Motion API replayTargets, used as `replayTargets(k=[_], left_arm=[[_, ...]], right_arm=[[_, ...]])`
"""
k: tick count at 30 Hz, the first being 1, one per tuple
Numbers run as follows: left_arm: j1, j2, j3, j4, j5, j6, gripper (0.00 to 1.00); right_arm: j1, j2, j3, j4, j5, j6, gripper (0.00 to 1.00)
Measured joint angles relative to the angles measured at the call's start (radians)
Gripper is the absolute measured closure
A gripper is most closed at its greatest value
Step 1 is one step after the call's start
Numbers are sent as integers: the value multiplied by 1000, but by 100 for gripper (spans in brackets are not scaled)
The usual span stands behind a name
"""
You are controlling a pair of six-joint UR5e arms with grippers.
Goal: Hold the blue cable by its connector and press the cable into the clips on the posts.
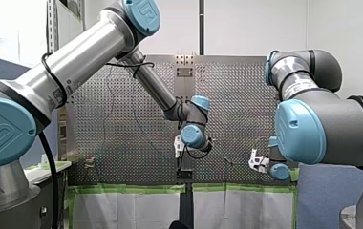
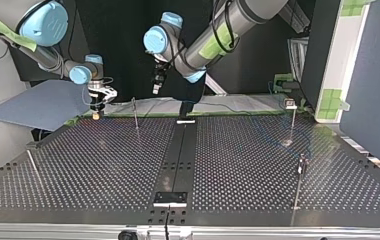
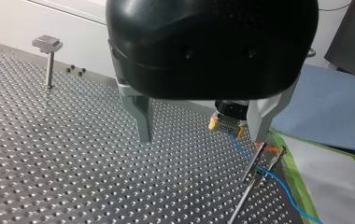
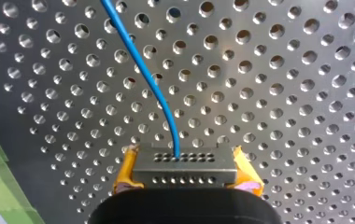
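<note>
Connector (image 4: 185, 176) clamped between my right end effector's (image 4: 184, 161) yellow pads, low over the bench (image 4: 283, 93) at the top view's far left, so the hold is done. Clipping looks mostly left: the blue cable (image 4: 143, 70) passes just beside the nearest post (image 3: 255, 175), seated or not I cannot tell, and the far post (image 3: 49, 60) is bare. Cable runs straight out ahead, then curves aside; connector's long axis spans pad to pad. My left end effector (image 3: 202, 135) hangs spread apart, empty.
</note>
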Motion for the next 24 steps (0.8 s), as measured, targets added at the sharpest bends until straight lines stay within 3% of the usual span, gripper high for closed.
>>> replayTargets(k=[24], left_arm=[[-2,207,-208,-11,-2,-13,0]], right_arm=[[1,-5,0,18,-9,-6,100]])
